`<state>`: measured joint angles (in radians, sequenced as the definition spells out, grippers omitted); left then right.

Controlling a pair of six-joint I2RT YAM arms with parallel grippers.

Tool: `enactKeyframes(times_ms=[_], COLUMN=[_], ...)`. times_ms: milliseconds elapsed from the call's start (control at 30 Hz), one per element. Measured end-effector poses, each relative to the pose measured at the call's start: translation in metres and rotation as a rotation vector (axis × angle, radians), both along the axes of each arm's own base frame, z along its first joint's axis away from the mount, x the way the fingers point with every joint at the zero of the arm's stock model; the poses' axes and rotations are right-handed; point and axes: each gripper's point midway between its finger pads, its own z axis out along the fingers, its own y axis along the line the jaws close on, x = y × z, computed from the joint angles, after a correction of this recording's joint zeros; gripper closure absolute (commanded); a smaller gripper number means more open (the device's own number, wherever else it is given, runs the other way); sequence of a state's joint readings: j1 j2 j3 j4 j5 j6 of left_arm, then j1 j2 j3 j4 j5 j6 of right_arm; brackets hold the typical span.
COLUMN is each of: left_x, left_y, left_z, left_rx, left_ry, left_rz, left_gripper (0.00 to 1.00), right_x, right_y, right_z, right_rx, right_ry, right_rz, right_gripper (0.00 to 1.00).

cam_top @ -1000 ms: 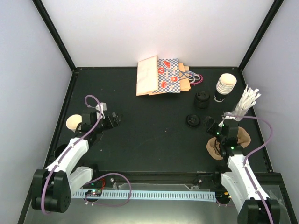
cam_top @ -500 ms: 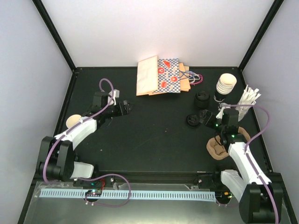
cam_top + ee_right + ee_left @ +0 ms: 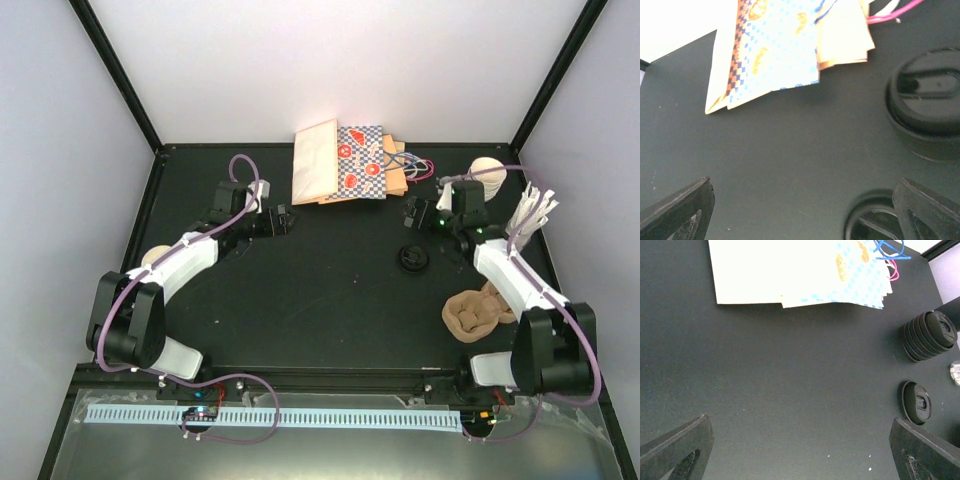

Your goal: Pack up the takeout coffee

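Observation, change of position: within the last second both my arms have swung away from the near sides of the table toward its far middle. My left pincer now sits just short of the flat paper bags. My right pincer has left the pulp carrier and come up beside the stack of lids.

Pincer state: both are released. Each wrist view shows the fingers spread wide with only bare table between the left pincer's and part of the loose lid between the right's.

Task item: the takeout cup stands at the left edge, well apart from my left pincer and partly hidden by that arm. It has no lid on. A loose lid lies on the right half, near the lid stack. None of these items has shifted.

Containers: the bags lie folded flat on their sides, so nothing is packed in them. The carrier's wells look unfilled. Whether the cup holds anything, I cannot tell. The stack of cups stands behind my right arm.

Assessment: packing has not begun. I judge the present step to be an approach to the bags, one of which must be stood up before the cup can go in
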<state>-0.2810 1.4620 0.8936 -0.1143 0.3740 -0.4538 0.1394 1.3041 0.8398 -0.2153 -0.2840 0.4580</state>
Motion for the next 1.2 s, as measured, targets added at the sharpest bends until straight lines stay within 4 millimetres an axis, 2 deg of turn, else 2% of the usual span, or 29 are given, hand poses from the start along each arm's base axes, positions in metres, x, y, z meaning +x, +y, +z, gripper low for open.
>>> enactKeyframes(times_ms=[200, 400, 600, 800, 867, 1200], left_x=[-0.005, -0.019, -0.042, -0.058, -0.061, -0.064], left_y=[0.009, 0.024, 0.033, 0.038, 0.038, 0.039], left_z=[-0.004, 0.021, 0.036, 0.027, 0.024, 0.022], left_rx=[0.039, 0.055, 0.053, 0.062, 0.066, 0.076], left_ry=[0.025, -0.032, -0.073, -0.052, -0.043, -0.043], left_rz=[0.034, 0.078, 0.09, 0.087, 0.085, 0.072], left_gripper=[0.01, 0.01, 0.01, 0.01, 0.01, 0.01], right_x=[0.031, 0.065, 0.076, 0.085, 0.09, 0.112], right_y=[0.026, 0.049, 0.074, 0.095, 0.102, 0.138], right_z=[0.007, 0.009, 0.003, -0.011, -0.018, -0.051], right_rx=[0.006, 0.01, 0.023, 0.048, 0.062, 0.126], right_ry=[0.012, 0.022, 0.043, 0.075, 0.085, 0.11], right_rz=[0.061, 0.1, 0.139, 0.148, 0.145, 0.14], right_gripper=[0.0, 0.0, 0.0, 0.01, 0.05, 0.06])
